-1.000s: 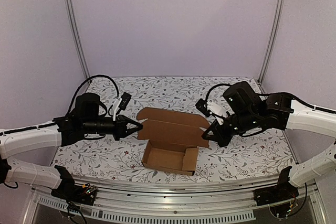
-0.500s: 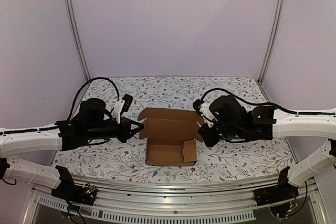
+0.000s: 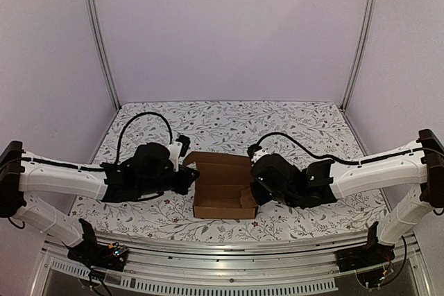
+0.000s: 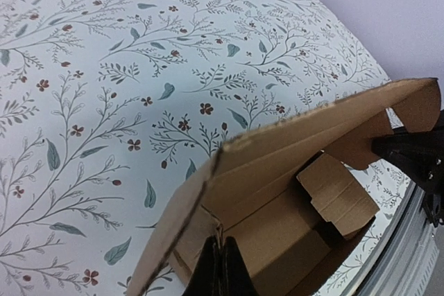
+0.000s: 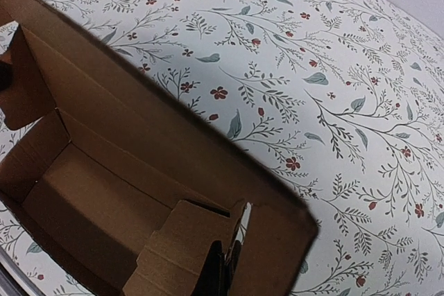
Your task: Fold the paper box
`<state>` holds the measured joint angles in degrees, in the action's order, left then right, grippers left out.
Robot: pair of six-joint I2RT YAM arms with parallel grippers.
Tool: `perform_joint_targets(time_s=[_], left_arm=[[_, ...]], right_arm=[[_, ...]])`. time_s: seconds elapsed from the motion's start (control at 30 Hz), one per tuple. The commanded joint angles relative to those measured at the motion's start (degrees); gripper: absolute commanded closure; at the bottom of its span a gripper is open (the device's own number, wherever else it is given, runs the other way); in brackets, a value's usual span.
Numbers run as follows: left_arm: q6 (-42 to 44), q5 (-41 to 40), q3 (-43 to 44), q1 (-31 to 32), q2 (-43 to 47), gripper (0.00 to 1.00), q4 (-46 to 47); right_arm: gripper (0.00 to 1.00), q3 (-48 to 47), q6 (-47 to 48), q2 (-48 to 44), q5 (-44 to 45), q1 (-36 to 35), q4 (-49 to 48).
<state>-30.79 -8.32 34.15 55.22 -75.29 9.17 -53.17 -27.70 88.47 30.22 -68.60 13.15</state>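
Left gripper (image 3: 189, 178) has its fingers pressed together with the thin cardboard of the lid's left side flap between them, the tips set against the left end of the paper box (image 3: 220, 197); the left wrist view shows the clenched fingertips (image 4: 220, 268) at the near rim of the carton's side wall (image 4: 277, 192). Right gripper (image 3: 255, 189) is likewise clenched, on the thin cardboard of the lid's right side flap, its tips meeting the right end of the carton, where the right wrist view places them (image 5: 225, 272) beside a small notched inner flap of the cardboard (image 5: 104, 192). Carton is plain brown, partly erected, open at the top, its long rear flap raised and leaning back. It stands on the floral-patterned table cover (image 3: 298, 123), roughly central and towards the near edge, directly between the two arms. An aluminium rail (image 3: 229, 246) runs along the near edge of the table.
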Motion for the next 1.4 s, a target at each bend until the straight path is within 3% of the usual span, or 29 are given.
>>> perform_joint_targets(time_s=[0.0, 0.87, 1.37], left_arm=[[-1.16, 0.95, 1.80, 4.87, -3.24, 1.00, 2.28], [-2.39, -6.22, 3.15, 14.05, -6.69, 1.00, -2.05], [-3.03, -7.95, 5.37, 15.79, -6.95, 1.00, -4.93]], right_arm=[[1.00, 0.30, -4.26, 2.36, 2.78, -2.30, -9.56], [1.00, -1.57, -8.71, 1.88, 1.62, -5.19, -8.08], [1.00, 4.51, -13.66, 1.86, 5.43, -8.73, -7.54]])
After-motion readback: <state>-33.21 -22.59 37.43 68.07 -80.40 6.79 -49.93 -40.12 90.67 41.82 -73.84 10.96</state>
